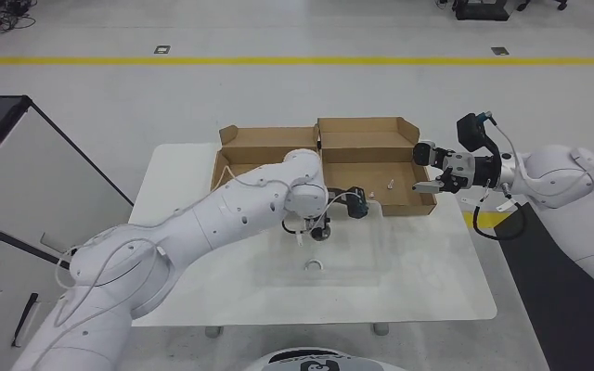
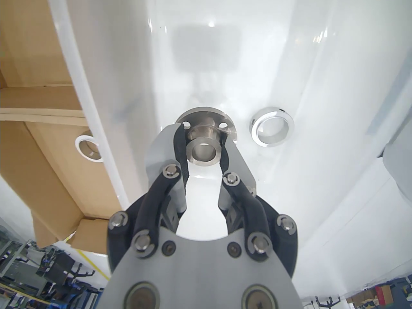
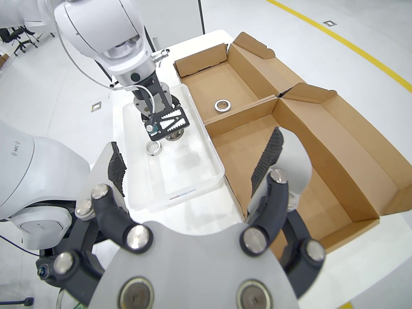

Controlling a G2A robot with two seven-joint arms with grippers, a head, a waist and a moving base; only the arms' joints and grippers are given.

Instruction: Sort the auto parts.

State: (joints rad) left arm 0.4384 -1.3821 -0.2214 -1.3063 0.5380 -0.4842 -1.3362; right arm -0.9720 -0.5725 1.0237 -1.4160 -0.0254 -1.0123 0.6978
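Note:
My left gripper (image 2: pixel 203 154) is shut on the hub of a metal flanged bushing (image 2: pixel 205 149), low inside the clear plastic tray (image 3: pixel 206 181); whether the flange rests on the tray floor I cannot tell. A silver ring collar (image 2: pixel 272 126) lies beside it in the tray. Another ring (image 3: pixel 222 105) lies in the left cardboard box (image 1: pixel 251 153). My right gripper (image 3: pixel 196 143) hangs open with nothing in it over the right cardboard box (image 1: pixel 371 139). From the top, the left gripper (image 1: pixel 318 229) is at the tray's far side and the right gripper (image 1: pixel 423 171) at the right box's end.
The two open cardboard boxes stand side by side along the far edge of the white table (image 1: pixel 436 278), flaps up. A small pale part (image 1: pixel 391 183) lies in the right box. The tray sits just in front of the boxes.

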